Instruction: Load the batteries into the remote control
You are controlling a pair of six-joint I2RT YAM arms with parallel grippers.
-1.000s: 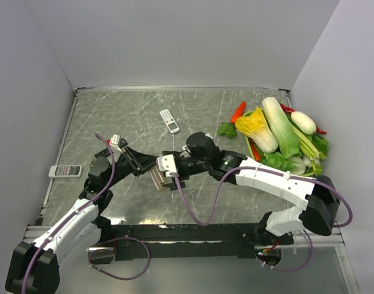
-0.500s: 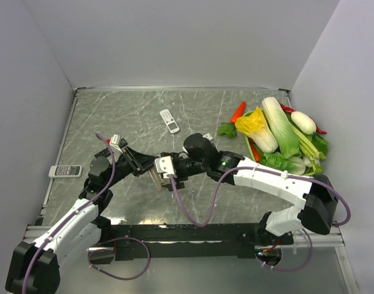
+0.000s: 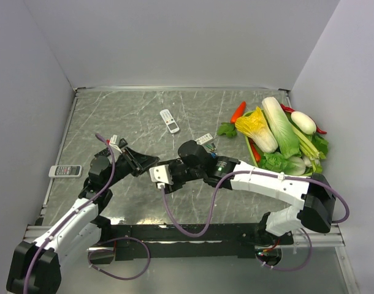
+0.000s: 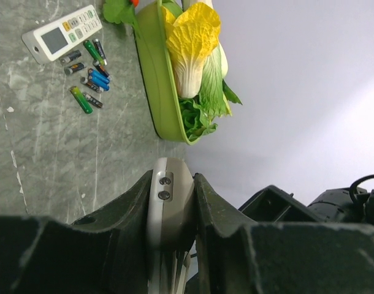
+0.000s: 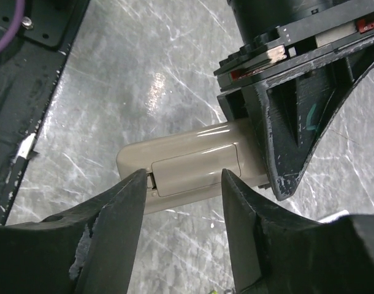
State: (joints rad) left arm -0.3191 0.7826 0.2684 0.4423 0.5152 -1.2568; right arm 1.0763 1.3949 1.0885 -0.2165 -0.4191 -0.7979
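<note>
My left gripper is shut on one end of the remote control and holds it above the table. In the right wrist view the remote control shows its beige back, with the battery cover in place. My right gripper is open over that back, one finger at each end of the cover. Its left fingertip sits at the cover's latch end. In the top view the right gripper hides most of the remote. The batteries, green, blue and dark, lie loose on the table.
A white remote with a screen lies beside the batteries. A green tray of cabbages and other vegetables stands at the right. A small white remote lies mid-table and another remote is by the left wall.
My right gripper has stayed over the held remote's back, and its jaws have narrowed. The left gripper has kept its grip and place.
</note>
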